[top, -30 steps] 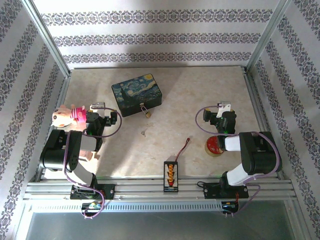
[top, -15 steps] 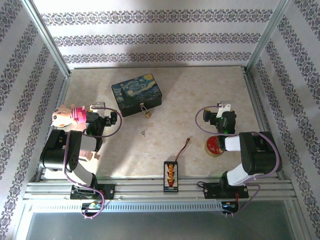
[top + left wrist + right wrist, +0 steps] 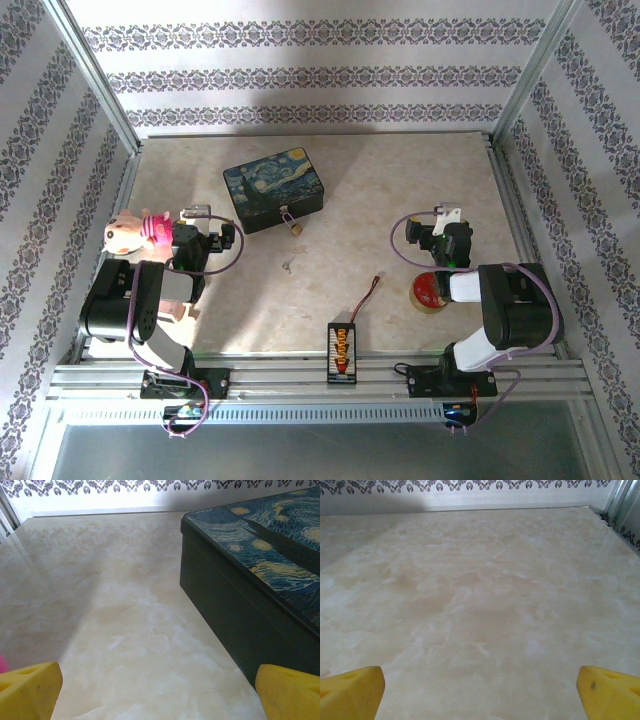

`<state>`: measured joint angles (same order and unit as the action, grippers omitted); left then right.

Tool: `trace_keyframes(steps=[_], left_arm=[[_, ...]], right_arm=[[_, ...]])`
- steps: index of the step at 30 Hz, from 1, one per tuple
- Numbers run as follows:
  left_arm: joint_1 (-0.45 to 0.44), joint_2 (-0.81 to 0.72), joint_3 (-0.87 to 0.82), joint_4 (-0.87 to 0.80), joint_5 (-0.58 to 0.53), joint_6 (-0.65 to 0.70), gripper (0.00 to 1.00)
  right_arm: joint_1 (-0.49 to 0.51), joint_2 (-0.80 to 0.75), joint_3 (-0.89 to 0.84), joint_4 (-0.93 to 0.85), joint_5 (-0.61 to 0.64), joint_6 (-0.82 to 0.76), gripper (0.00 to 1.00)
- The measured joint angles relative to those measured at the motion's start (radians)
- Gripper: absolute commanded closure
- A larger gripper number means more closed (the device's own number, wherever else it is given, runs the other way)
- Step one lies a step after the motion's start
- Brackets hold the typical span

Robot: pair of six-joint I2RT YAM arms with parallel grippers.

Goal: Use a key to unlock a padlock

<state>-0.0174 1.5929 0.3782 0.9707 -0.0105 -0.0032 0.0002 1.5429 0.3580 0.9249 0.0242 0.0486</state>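
Observation:
The tiny brass padlock (image 3: 296, 229) hangs from the silver clasp on the front of the dark-blue painted box (image 3: 274, 187). The small silvery key (image 3: 288, 267) lies flat on the marble table, a little in front of the padlock. My left gripper (image 3: 212, 238) rests left of the box, open, with nothing between its yellow fingertips (image 3: 30, 690); the box's side wall (image 3: 235, 615) rises at its right. My right gripper (image 3: 447, 236) rests far to the right, open over bare table (image 3: 480, 610), its yellow fingertips (image 3: 610, 690) wide apart.
A pink plush toy (image 3: 135, 232) sits by the left arm. A round tin with a red lid lies beside the right arm. A red-black wire with an orange connector board (image 3: 343, 345) lies at the front centre. Metal frame rails edge the table.

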Motion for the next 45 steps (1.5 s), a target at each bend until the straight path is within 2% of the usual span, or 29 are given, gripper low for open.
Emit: trace_keyframes(steps=[11, 14, 19, 24, 32, 36, 39, 42, 45], left_arm=[[0.000, -0.003, 0.000, -0.002, -0.002, 0.000, 0.01], [0.000, -0.046, -0.009, -0.024, -0.017, 0.000, 0.01], [0.000, -0.193, -0.030, -0.077, -0.060, -0.009, 0.01], [0.000, -0.372, -0.027, -0.225, -0.084, -0.063, 0.01], [-0.014, -0.611, -0.016, -0.532, -0.073, -0.269, 0.01], [-0.109, -0.646, 0.000, -0.667, -0.084, -0.393, 0.01], [-0.257, -0.625, 0.012, -0.740, -0.118, -0.466, 0.01], [-0.420, -0.538, 0.045, -0.774, -0.135, -0.531, 0.01], [-0.524, -0.414, 0.095, -0.778, -0.137, -0.576, 0.01]], right_arm=[[0.003, 0.000, 0.000, 0.000, 0.000, -0.004, 0.02], [0.011, -0.005, 0.004, -0.010, 0.001, -0.006, 0.02], [0.024, -0.060, 0.008, -0.051, 0.019, -0.016, 0.02], [0.032, -0.155, 0.022, -0.141, 0.072, -0.014, 0.02], [0.101, -0.346, 0.084, -0.380, 0.196, 0.009, 0.02], [0.159, -0.406, 0.140, -0.541, 0.277, 0.048, 0.02], [0.223, -0.428, 0.189, -0.681, 0.356, 0.077, 0.02], [0.308, -0.442, 0.219, -0.800, 0.433, 0.105, 0.02], [0.385, -0.455, 0.226, -0.904, 0.489, 0.147, 0.02]])
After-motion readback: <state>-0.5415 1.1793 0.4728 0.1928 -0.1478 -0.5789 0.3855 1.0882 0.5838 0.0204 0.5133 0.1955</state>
